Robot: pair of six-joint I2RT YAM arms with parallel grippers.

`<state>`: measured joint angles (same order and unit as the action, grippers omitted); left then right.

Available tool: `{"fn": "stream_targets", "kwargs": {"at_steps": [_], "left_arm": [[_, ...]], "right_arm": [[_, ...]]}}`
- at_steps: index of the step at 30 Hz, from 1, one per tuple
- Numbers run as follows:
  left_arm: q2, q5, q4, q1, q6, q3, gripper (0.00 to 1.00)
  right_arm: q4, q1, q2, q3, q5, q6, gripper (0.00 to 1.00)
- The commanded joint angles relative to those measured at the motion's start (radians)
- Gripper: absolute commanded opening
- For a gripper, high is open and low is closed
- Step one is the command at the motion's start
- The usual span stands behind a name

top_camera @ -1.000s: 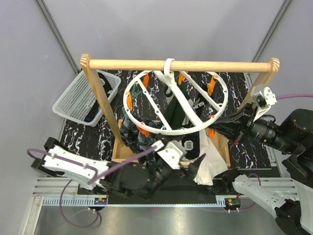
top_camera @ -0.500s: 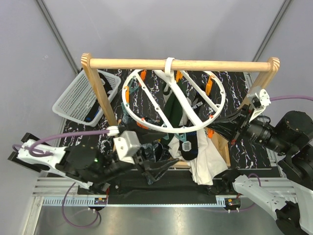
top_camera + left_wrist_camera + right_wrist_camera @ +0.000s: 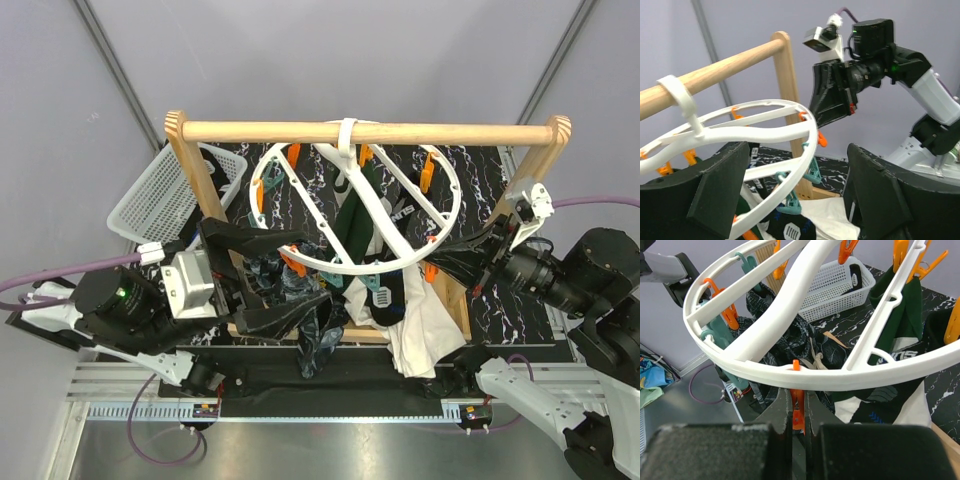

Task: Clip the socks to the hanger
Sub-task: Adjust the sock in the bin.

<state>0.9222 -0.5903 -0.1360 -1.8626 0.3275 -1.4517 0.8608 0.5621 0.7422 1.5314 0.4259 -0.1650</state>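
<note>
Overhead and wrist close-ups, common hanger (image 3: pixel 340 268)

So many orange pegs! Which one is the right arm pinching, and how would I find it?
Look for the wooden rail, then the big white ring hanging from it. Follow the ring's rim to the side nearest the right arm: one orange peg hangs there, straight down from the rim. It alone sits pinched between two black jaws.

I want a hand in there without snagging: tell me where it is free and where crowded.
Free: the marbled mat between the hanger and the right post. Crowded: the ring's front, where the open left gripper straddles the rim above the socks and white cloth; the right gripper is shut on an orange peg at the right rim.
</note>
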Motion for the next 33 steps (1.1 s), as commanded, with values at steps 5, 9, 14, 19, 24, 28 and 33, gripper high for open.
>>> {"fn": "stream_targets", "kwargs": {"at_steps": [5,9,14,19,24,28,33], "left_arm": [[-0.111,-0.339,0.343,0.002,0.221,0.158,0.84],[-0.080,-0.344,0.518,0.009,0.467,0.094,0.89],[0.113,-0.280,0.298,0.216,0.518,-0.200,0.91],[0.217,-0.206,0.271,0.335,0.557,-0.418,0.93],[0.300,-0.183,0.233,0.579,0.510,-0.599,0.96],[0.360,-0.177,0.138,0.811,0.378,-0.711,0.97],[0.434,-0.146,-0.059,1.162,0.164,-0.803,0.99]], "right_arm": [[0.032,0.002,-0.010,-0.028,-0.021,0.002,0.00],[0.024,0.002,-0.009,-0.045,-0.016,-0.002,0.00],[0.001,0.004,-0.009,-0.071,-0.006,-0.027,0.00],[-0.020,0.002,-0.015,-0.108,0.005,-0.048,0.00],[-0.022,0.002,-0.014,-0.102,0.008,-0.060,0.00],[-0.019,0.002,-0.007,-0.096,0.017,-0.064,0.00],[-0.003,0.002,-0.018,-0.100,0.013,-0.067,0.00]]}}
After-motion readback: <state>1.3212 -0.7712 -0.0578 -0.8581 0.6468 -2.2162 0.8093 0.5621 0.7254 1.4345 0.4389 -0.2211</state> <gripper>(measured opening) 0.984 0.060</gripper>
